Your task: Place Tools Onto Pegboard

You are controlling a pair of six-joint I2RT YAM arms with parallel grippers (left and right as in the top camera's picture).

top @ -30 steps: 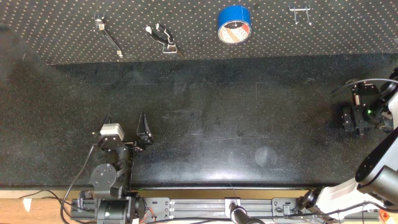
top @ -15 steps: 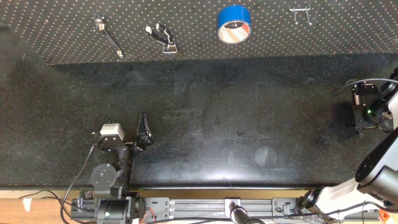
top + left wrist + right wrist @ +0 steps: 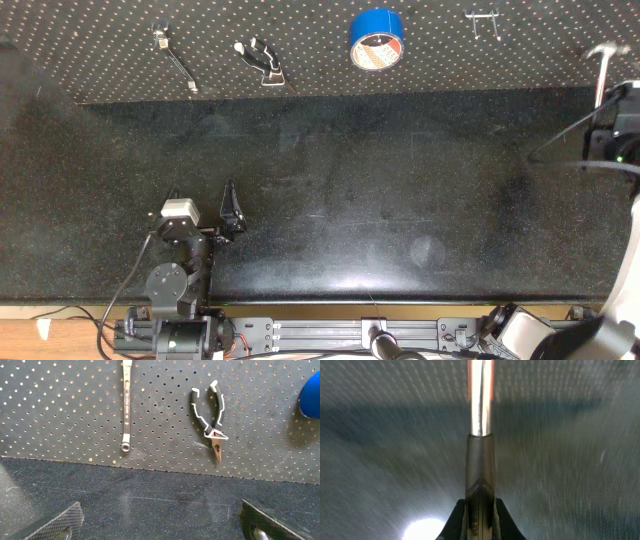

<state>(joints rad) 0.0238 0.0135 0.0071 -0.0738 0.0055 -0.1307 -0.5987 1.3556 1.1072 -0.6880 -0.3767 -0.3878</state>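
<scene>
On the pegboard hang a wrench, black pliers and a roll of blue tape. My right gripper is at the far right edge, shut on the grey handle of a hammer. The hammer's metal shaft points toward the pegboard. My left gripper rests low near its base, open and holding nothing, facing the wrench and pliers from a distance.
A bare double metal hook sits on the pegboard right of the tape. The dark worktop stretches between the arms and the board. Cables trail at the right arm.
My right gripper has risen and moved toward the pegboard with the hammer in it; the hammer head now shows against the board. The left arm has not moved.
</scene>
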